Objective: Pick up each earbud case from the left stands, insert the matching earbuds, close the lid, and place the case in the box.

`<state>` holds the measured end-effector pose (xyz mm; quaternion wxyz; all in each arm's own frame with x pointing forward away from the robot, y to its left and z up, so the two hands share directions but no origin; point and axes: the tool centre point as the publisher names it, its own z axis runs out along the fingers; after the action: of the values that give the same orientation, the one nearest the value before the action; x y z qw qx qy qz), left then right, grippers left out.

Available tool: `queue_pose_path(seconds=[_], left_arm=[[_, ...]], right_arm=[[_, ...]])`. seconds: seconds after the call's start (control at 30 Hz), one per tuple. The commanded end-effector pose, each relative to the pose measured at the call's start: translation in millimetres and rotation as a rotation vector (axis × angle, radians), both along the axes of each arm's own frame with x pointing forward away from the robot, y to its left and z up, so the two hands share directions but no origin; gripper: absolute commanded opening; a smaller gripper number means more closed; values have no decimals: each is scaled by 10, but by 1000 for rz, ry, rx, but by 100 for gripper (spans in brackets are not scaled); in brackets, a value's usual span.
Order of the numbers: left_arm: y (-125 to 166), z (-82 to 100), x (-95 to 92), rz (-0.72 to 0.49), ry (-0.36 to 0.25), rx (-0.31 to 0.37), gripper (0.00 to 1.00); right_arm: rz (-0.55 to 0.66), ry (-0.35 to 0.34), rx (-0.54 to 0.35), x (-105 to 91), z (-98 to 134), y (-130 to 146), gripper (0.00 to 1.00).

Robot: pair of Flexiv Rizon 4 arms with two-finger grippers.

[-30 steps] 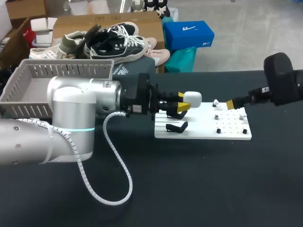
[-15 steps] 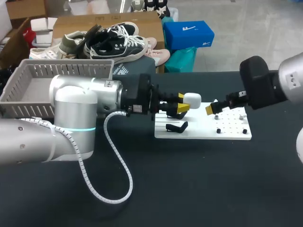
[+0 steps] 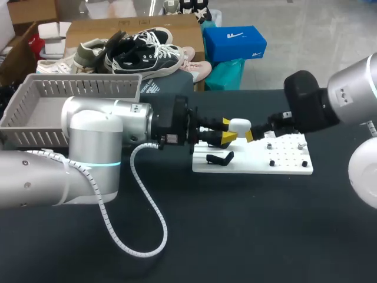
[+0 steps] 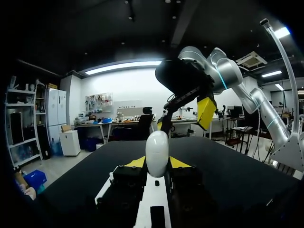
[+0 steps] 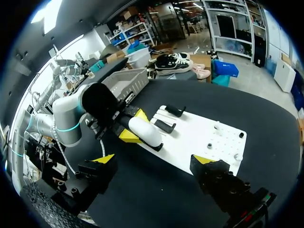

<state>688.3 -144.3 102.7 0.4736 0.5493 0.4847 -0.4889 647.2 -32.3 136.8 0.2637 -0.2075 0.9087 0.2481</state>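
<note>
Above the white peg board (image 3: 288, 168), white earbud case (image 3: 240, 125) pinched between yellow fingers of the left gripper (image 3: 227, 131), jutting past their tips, right gripper (image 5: 154, 159) near, fingers spread wide, case ahead of them.

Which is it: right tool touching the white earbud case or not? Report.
Apart. Right wrist view shows a gap between the right tool and the earbud case ahead.

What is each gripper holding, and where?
Left gripper pinches the white earbud case by its near end, one finger each side. Right gripper is open, empty.
</note>
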Motion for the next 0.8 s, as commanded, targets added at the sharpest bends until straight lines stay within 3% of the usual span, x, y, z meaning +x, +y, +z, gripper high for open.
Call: queue_pose_path(seconds=[0.03, 0.8], left_arm=[[-5, -8, -11, 4, -3, -4, 0], [-9, -16, -11, 7, -5, -10, 0]], right_arm=[[1, 10, -5, 14, 17, 10, 100], [-13, 63, -34, 232, -136, 128, 100]])
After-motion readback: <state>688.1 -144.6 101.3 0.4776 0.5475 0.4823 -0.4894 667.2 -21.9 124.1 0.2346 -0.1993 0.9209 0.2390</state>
